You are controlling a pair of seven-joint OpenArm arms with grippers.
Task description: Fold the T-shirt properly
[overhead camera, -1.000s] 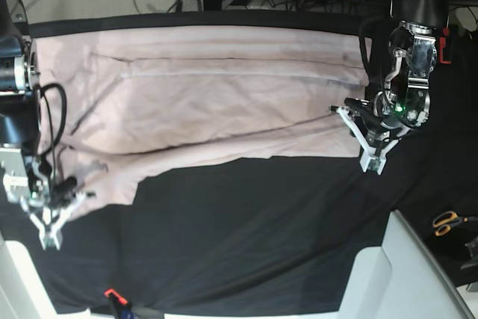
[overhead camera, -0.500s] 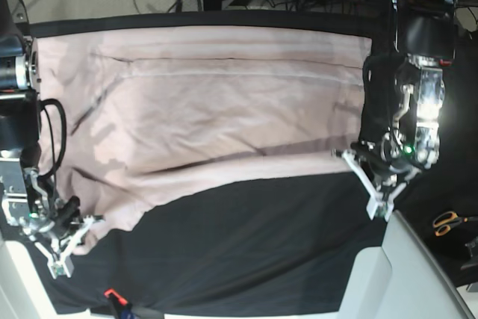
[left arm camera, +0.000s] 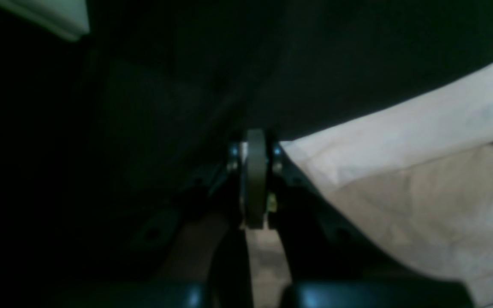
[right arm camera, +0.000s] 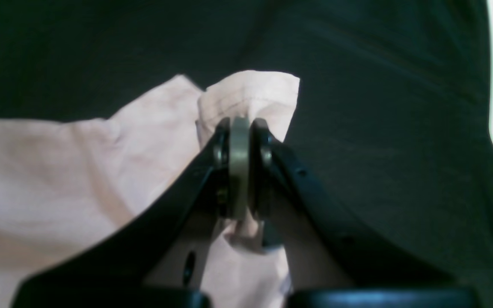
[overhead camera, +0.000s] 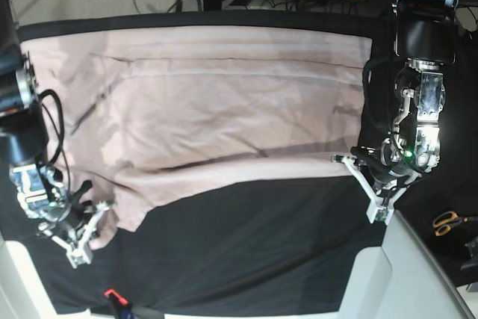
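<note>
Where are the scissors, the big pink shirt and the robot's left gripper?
Scissors (overhead camera: 446, 220): base view, orange handle
T-shirt (overhead camera: 231, 110): base view, middle
Left gripper (left arm camera: 255, 143): left wrist view, between fingertips

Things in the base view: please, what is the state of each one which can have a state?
T-shirt: spread wide, with creases, near edge gathered at both grippers, folding not finished.
Left gripper: jaws shut on the T-shirt's near edge.
Right gripper: jaws shut on the T-shirt's cloth.
Black cloth: laid out under the T-shirt, slightly wrinkled.
Orange-handled scissors: lying at the side; blades open or closed, I cannot tell.
</note>
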